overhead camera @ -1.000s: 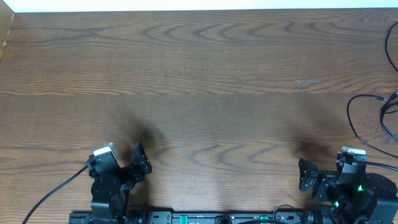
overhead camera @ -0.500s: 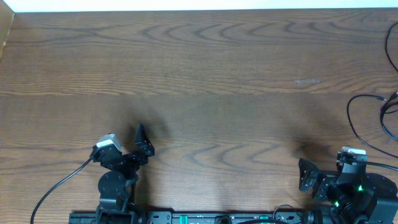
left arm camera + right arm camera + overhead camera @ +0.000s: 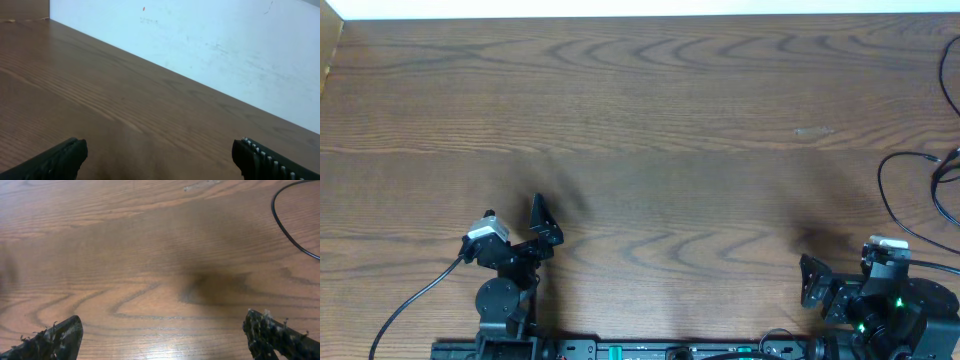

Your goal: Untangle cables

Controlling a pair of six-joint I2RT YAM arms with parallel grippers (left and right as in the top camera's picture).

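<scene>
Left gripper [image 3: 158, 160] released, jaws spread wide, nothing between them. Only the bare wooden table [image 3: 125, 100] lies under it and ahead of it. Past the table's far edge ahead, a pale wall [image 3: 200, 35].

Right gripper [image 3: 165, 337] also released, jaws at full spread, holding nothing. A dark shadow patch sits on the wood just ahead of it. Further ahead and off to its right, a thin black cable [image 3: 280, 222] lies flat on the table in a curved loop, well apart from both fingertips.

From overhead, the loop sits near the table's right edge, ahead-right of the right gripper, and runs out of frame. Plug ends can't be made out, nor whether it is tangled there. It is far to the right of the left gripper.

A thicker black wire [image 3: 415, 300] trails from the left arm, behind-left of the left gripper.
</scene>
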